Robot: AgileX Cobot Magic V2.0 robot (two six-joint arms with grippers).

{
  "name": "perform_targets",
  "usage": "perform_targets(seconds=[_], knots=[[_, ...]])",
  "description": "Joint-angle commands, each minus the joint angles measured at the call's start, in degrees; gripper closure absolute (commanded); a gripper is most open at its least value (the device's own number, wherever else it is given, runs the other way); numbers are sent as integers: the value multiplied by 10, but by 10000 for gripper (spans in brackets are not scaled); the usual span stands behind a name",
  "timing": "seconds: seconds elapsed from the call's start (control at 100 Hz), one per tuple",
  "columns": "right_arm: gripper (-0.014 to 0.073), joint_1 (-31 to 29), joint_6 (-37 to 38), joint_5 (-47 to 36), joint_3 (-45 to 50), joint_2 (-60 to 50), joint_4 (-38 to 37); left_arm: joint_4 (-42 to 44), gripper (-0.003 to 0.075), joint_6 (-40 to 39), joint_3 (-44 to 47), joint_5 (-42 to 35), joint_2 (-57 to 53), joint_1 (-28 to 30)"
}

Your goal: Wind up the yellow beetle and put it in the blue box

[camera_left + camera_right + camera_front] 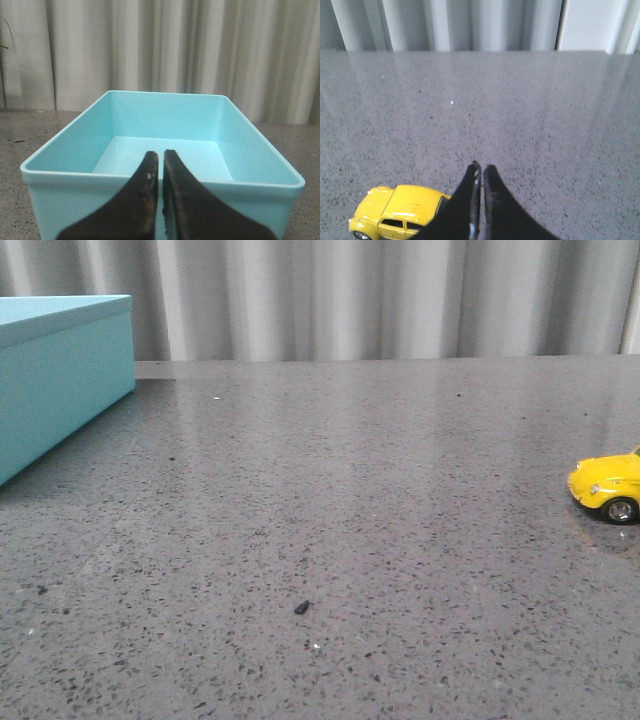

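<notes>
The yellow beetle (pixel 607 483) stands on its wheels at the table's far right edge of the front view, partly cut off. In the right wrist view the beetle (pixel 400 210) lies beside and partly behind my right gripper (pixel 482 168), which is shut with nothing between its fingers. The blue box (pixel 60 370) stands at the far left. In the left wrist view the box (pixel 165 145) is open and empty, no lid in sight, and my left gripper (pixel 161 154) hangs shut just above its near wall. Neither gripper shows in the front view.
The table is a grey speckled stone top (pixel 330 520) with a small dark crumb (pixel 301 608) near the front middle. A pale pleated curtain (pixel 380 295) closes off the far edge of the table.
</notes>
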Motion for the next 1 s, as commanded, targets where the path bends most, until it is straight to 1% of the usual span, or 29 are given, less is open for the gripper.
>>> perform_targets(seconds=[0.0, 0.2, 0.35, 0.52, 0.73, 0.82, 0.99], knots=[[636, -2, -2, 6, -59, 51, 0, -5, 741, 0, -21, -50, 12, 1], [636, 10, -2, 124, -153, 150, 2, -5, 741, 0, -21, -50, 12, 1], [636, 53, -2, 200, -225, 208, 5, -5, 741, 0, -22, -50, 12, 1], [636, 92, -2, 294, -297, 281, 39, -5, 741, 0, -28, -51, 12, 1], [635, 98, -2, 358, -348, 375, 67, -5, 741, 0, -28, -55, 12, 1], [635, 98, -2, 366, -362, 404, 82, -5, 741, 0, -28, -55, 12, 1], [635, 98, -2, 378, -379, 445, 84, -5, 741, 0, -28, -55, 12, 1]])
